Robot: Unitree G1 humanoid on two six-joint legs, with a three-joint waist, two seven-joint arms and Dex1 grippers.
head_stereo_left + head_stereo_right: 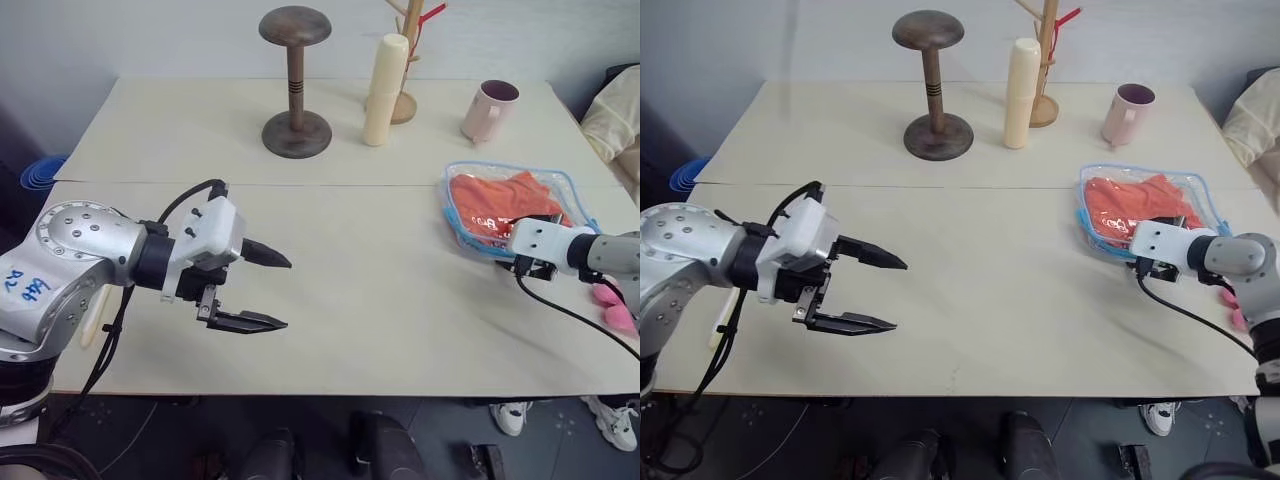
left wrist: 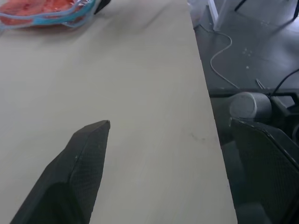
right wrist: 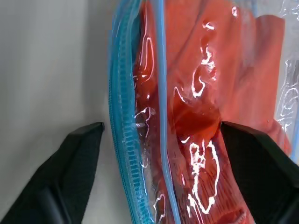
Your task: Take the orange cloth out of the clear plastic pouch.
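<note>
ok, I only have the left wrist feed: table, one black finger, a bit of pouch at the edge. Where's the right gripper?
Observer: The right gripper is at the clear plastic pouch, fingers apart, straddling its blue zipper edge.
Operator: Cloth out yet?
Observer: No, the orange cloth is inside the pouch.
Operator: Left gripper holding anything?
Observer: No. The left gripper is open and empty, above bare table, well away from the pouch.
</note>
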